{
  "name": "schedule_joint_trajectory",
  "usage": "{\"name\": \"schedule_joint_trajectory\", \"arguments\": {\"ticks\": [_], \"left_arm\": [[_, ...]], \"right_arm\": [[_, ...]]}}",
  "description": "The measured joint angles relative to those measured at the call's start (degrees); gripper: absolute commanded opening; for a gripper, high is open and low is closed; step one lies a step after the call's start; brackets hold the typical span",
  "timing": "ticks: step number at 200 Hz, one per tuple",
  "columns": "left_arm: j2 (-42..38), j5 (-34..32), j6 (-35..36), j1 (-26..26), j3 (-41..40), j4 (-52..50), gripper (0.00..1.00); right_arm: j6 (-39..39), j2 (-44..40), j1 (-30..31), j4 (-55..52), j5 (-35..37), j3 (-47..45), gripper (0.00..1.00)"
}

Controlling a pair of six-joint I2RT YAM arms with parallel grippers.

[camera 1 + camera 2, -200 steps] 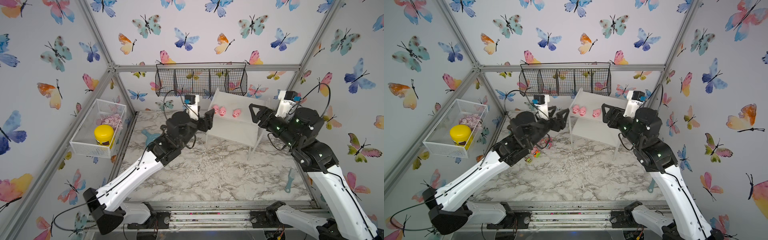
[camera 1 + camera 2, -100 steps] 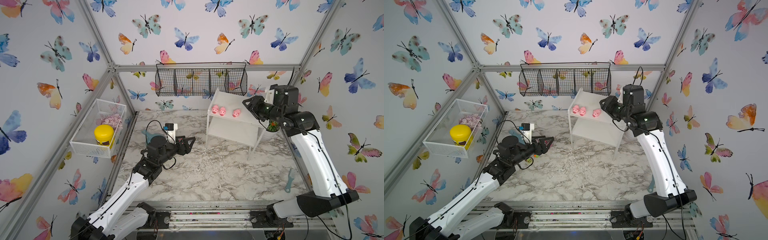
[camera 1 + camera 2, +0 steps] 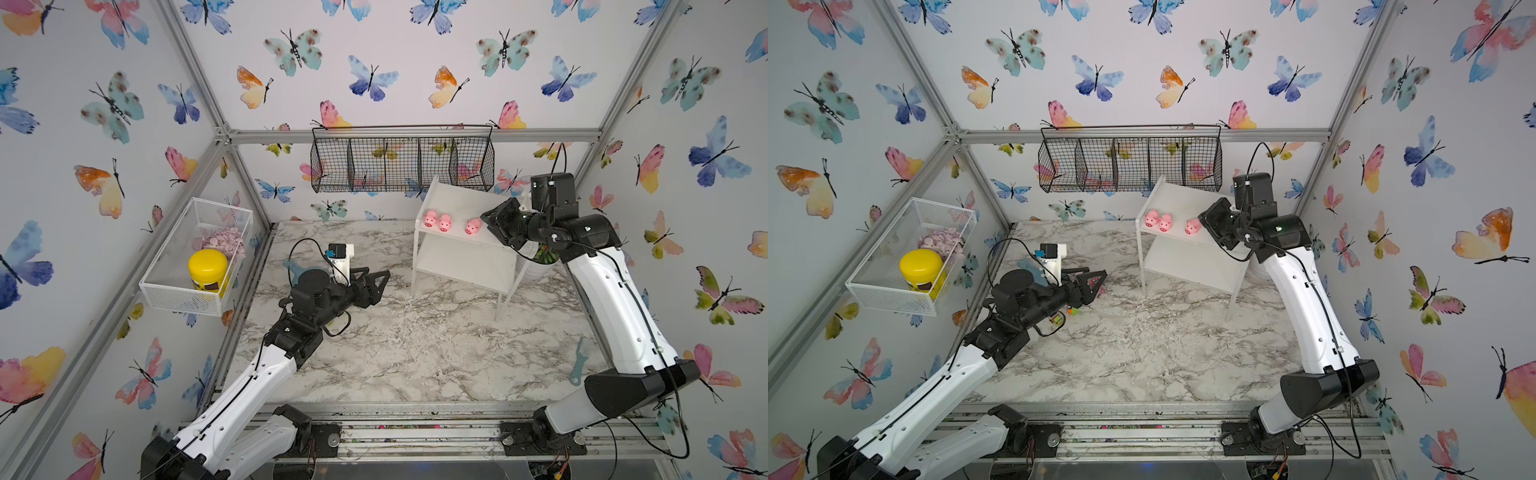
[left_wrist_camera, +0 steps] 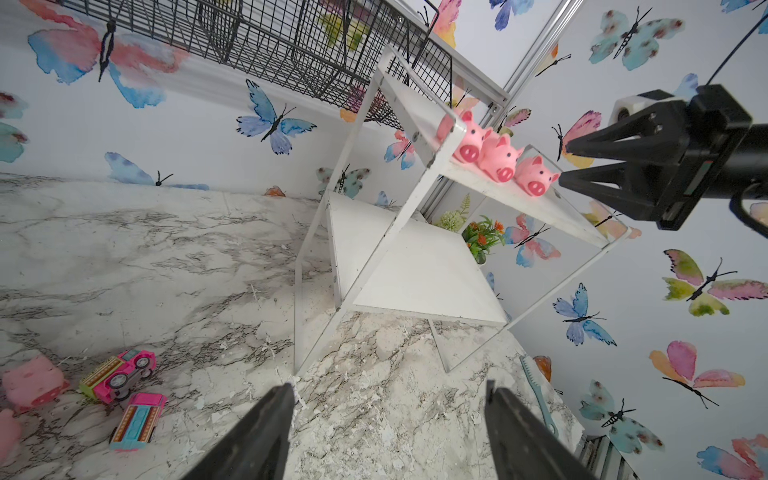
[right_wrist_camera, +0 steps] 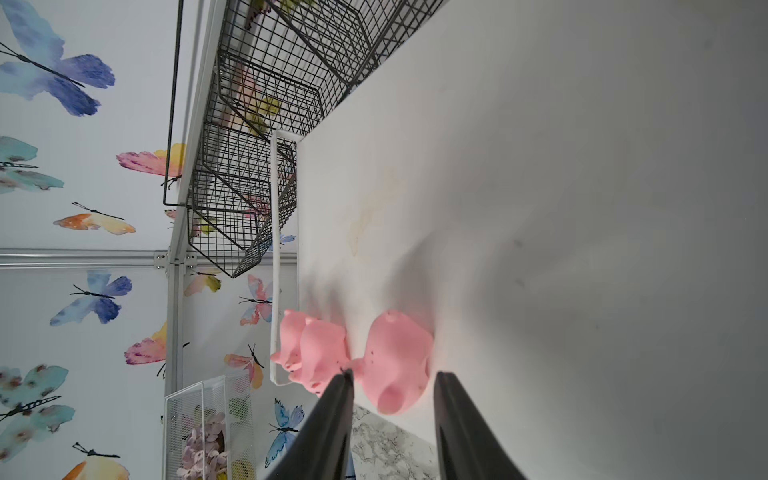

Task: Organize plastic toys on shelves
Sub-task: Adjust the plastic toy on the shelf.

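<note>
A white two-tier shelf point(image 3: 469, 266) stands at the back right of the marble table. Three pink pigs point(image 3: 444, 222) sit in a row on its top board, seen also in the left wrist view point(image 4: 500, 160). My right gripper point(image 3: 486, 220) hovers at the board's right end. Its jaws are apart, with the rightmost pig point(image 5: 397, 365) just ahead of the fingertips and resting on the board. My left gripper point(image 3: 380, 282) hangs open and empty over the table, left of the shelf. Two toy trucks point(image 4: 118, 376) point(image 4: 139, 422) lie beside it; blurred pink toys point(image 4: 33, 380) lie at the frame's edge.
A black wire basket point(image 3: 401, 164) hangs on the back wall above the shelf. A white mesh basket point(image 3: 195, 253) on the left wall holds a yellow jar point(image 3: 208, 268) and pale pink discs point(image 3: 222, 241). A potted plant point(image 4: 482, 235) stands behind the shelf. A teal brush point(image 3: 582, 361) lies front right.
My left arm has drawn back from the shelf and come down over the table. My right gripper has swung in to the rightmost pig, and its jaws have narrowed.
</note>
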Motion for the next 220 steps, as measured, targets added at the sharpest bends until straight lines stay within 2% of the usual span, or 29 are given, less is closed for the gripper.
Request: {"name": "schedule_joint_trajectory", "arguments": {"ticks": [101,176,220], "left_arm": [[0.02,-0.07,1.2,0.26,0.0,-0.02,0.78],[-0.02,-0.09,1.33,0.37,0.0,-0.09,0.78],[-0.04,-0.09,1.38,0.39,0.0,-0.11,0.78]], "right_arm": [[2.8,0.0,0.0,3.54,-2.19,-4.17,0.32],[2.95,0.0,0.0,5.81,-2.86,-4.94,0.13],[2.93,-0.07,0.0,6.67,-3.06,-5.49,0.1]]}}
